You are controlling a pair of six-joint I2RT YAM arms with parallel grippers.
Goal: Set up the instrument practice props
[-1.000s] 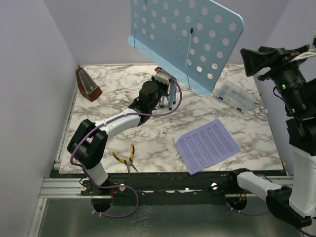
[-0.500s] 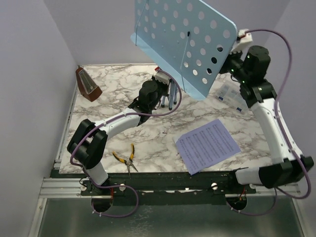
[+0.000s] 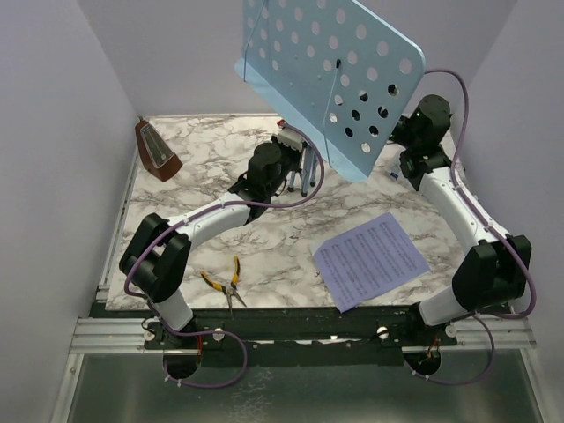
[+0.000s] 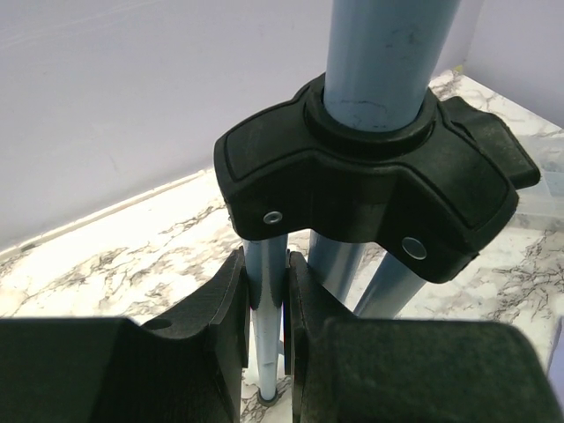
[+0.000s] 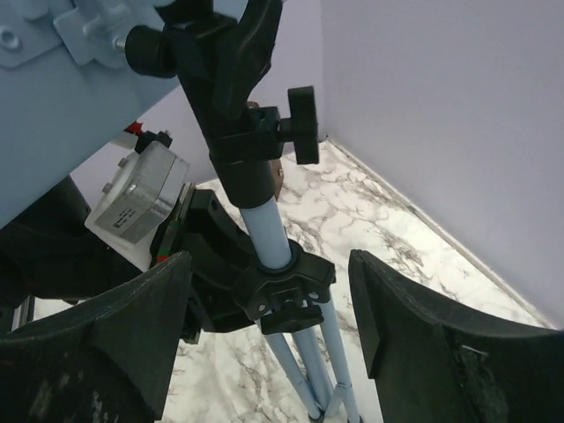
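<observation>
The left fingers [image 4: 216, 308] clamp one leg of the light blue perforated-desk tripod music stand [image 3: 330, 62], standing mid-back on the marbled counter [image 3: 211, 145]; the right fingers [image 5: 414, 326] gape (holding nothing) facing its post. A clumsy closing could tip it.

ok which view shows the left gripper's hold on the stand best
Left wrist: the left gripper is shut on a stand leg, close up. Top shows it small, from above; right wrist hides the grip.
</observation>
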